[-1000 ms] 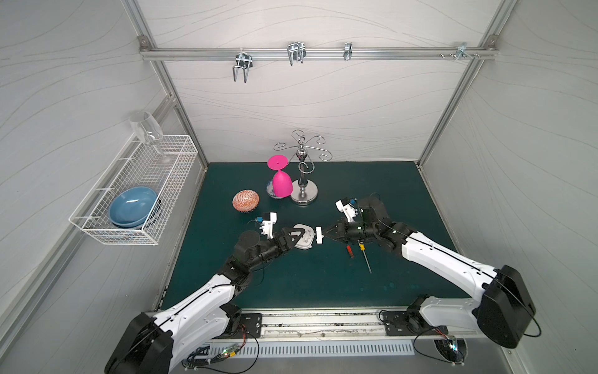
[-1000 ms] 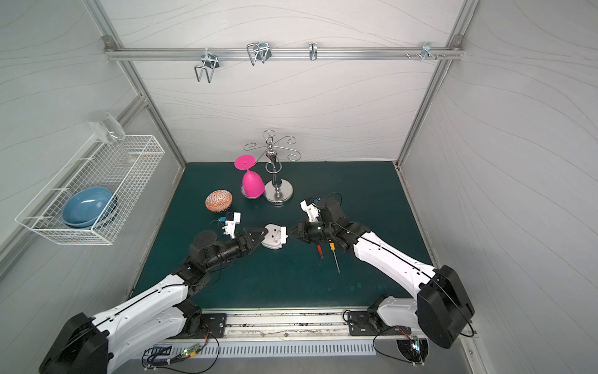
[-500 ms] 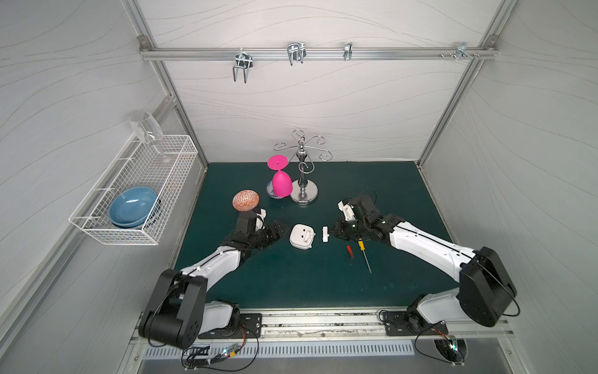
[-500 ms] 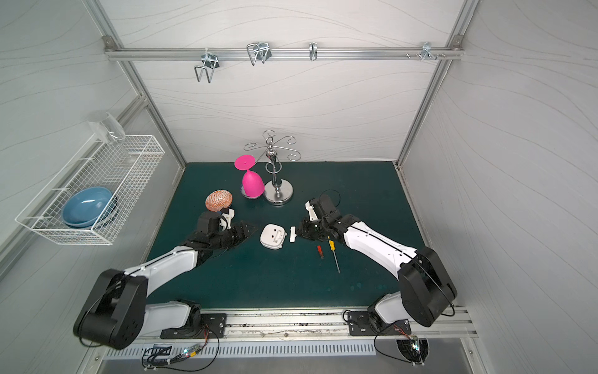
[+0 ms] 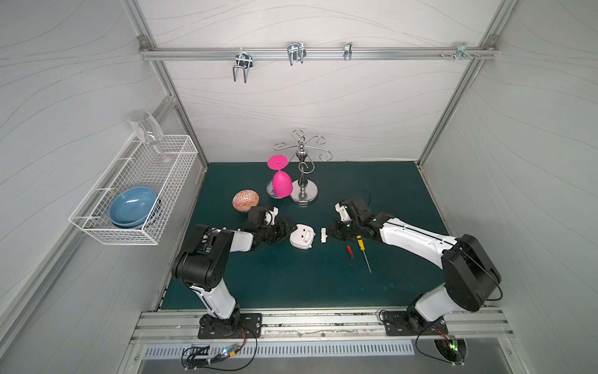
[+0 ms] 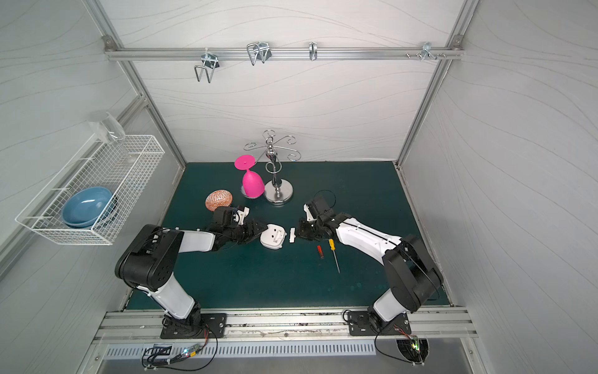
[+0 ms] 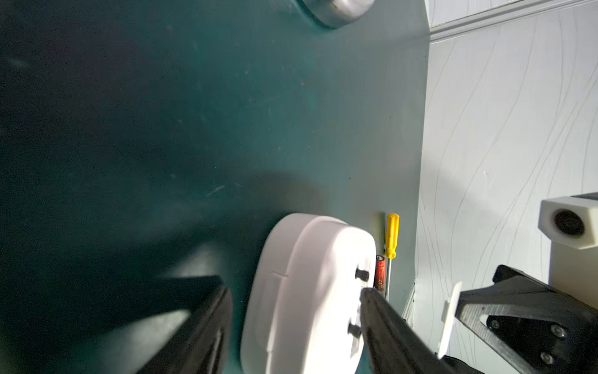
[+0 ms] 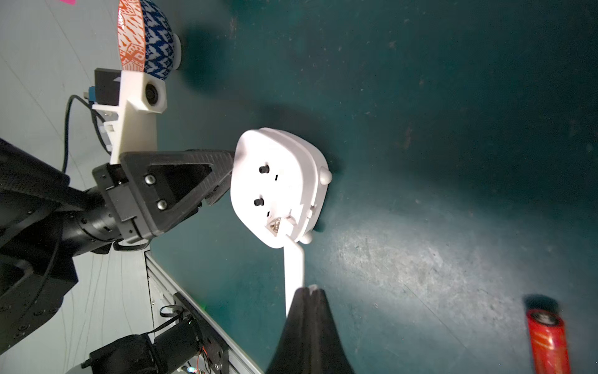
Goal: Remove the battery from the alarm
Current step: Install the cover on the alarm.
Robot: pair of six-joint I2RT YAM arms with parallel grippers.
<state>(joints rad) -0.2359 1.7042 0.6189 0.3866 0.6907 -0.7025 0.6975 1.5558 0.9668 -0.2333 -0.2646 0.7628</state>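
Both top views are evenly bright and sharp, with walls (image 5: 64, 97) bowing at the edges. My right wrist view is harsher: the alarm (image 8: 278, 181) and white cover (image 8: 294, 268) glare out, a pale patch lights the dark surface (image 8: 453, 129), the battery (image 8: 547, 340) blurs. My left wrist view is dim, my jaws smeared soft.

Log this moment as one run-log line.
alarm back up, compartment open | battery out, on mat beside screwdriver | left gripper open around alarm | right gripper shut on cover
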